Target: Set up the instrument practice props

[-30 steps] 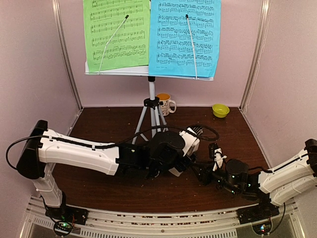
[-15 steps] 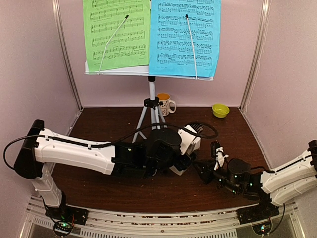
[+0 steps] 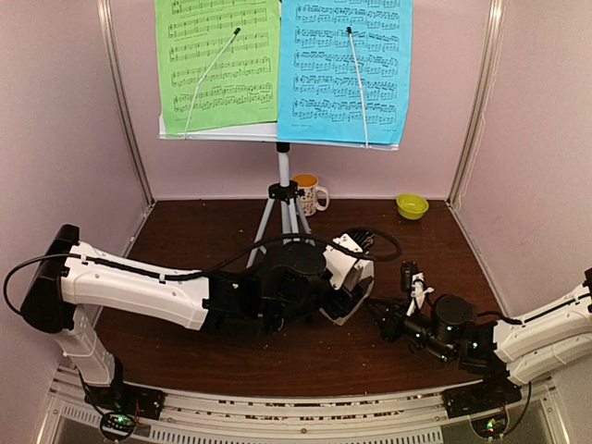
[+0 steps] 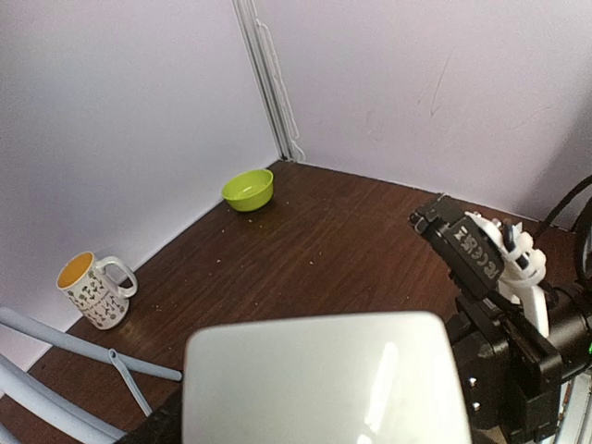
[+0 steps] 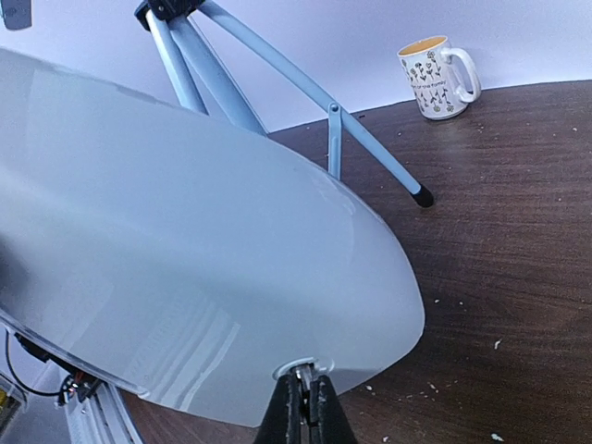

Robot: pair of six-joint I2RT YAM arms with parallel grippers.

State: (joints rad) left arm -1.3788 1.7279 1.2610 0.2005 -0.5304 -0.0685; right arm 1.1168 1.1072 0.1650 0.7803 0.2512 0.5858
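Top external: music stand [image 3: 277,137] upright at back centre of table [image 3: 185,231], on its tripod [image 3: 282,199]. Green sheet [image 3: 217,65] and blue sheet [image 3: 347,69] sit side by side on it, at top of frame. Mug [image 3: 310,194] just beside the tripod legs. Bowl [image 3: 412,205] in the back right corner, well apart.

Metronome [image 3: 350,268] is mid-frame, tilted off upright, at the end of the left arm [image 3: 148,287]. Left hand [image 3: 326,294] has it between its fingers, jaws wide around the body, so held. Can't tell if its base touches the table.

Right hand [image 3: 375,310] is at lower right of frame, tips at the metronome's lower right side.

Right wrist: fingers [image 5: 289,416] fully closed, tips together against a small round tab [image 5: 301,368] on the metronome's pale curved edge. Can't tell if the tab is pinched. Tripod legs and mug in upper part of frame.

Left wrist: metronome's pale face fills lower centre, own fingers hidden. Right arm [image 4: 481,268] at right edge, mug at left, bowl upper left of centre.
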